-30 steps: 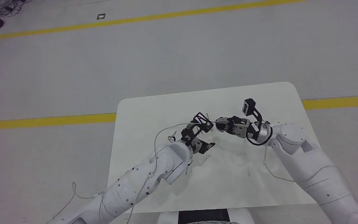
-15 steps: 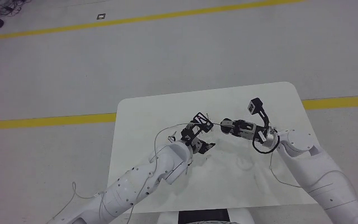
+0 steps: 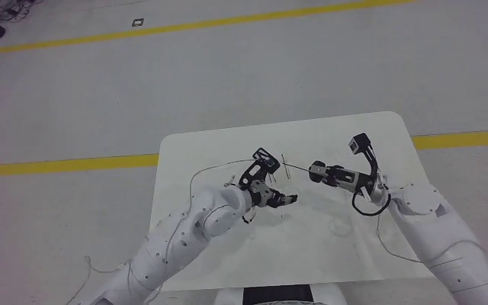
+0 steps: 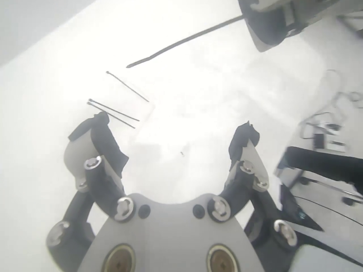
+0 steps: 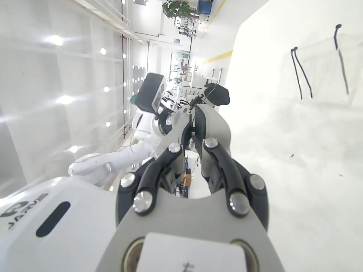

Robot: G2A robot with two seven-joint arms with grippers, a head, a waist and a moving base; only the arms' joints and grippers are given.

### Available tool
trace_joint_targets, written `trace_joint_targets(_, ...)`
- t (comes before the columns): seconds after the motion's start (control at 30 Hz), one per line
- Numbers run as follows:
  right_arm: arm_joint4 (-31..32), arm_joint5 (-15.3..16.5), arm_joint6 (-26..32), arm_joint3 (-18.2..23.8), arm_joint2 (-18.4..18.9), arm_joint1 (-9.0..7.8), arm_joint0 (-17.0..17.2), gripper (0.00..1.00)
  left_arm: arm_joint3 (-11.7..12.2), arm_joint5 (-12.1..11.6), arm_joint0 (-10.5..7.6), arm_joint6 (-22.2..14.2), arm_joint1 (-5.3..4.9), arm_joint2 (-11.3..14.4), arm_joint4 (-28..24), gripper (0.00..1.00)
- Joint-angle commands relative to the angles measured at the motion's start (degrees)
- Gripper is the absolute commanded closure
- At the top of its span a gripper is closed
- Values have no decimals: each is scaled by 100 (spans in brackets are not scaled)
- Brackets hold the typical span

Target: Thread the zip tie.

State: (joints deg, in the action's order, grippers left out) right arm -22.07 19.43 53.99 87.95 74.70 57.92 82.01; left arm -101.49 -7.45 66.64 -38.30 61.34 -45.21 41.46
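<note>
Above the table [image 3: 213, 152], right gripper [image 3: 314, 171] clamped on zip tie [image 4: 184, 40], tail toward left gripper [image 4: 173, 127], jaws wide and empty, spare ties [image 4: 113, 111] nearby.

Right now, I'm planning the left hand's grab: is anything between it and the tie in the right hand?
Nothing visible. The open left hand faces the tie, which juts free from the shut right hand. Three spare ties lie on the table, apart from it.

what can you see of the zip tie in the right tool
The zip tie is a thin, dark, plastic-looking strap, straight and narrowing to a pointed tip. One end is clamped in the shut right tool; the rest juts out over the white table, tip toward the open left tool, which does not touch it.
</note>
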Motion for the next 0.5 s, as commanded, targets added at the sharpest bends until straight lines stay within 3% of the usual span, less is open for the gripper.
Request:
trace_joint_targets(0.0, -5, 5, 119, 52, 85, -11, 33, 100, 190, -478, -13, -32, -23, -149, -586, 0)
trace_joint_targets(0.17, -166, 5, 460, 164, 282, 5, 138, 100, 677, -1172, -107, -57, -9, -275, -1768, 0)
trace_joint_targets(0.47, -182, 5, 832, 112, 489, 127, 158, 100, 972, -1203, -329, 27, 17, -97, -3275, 0)
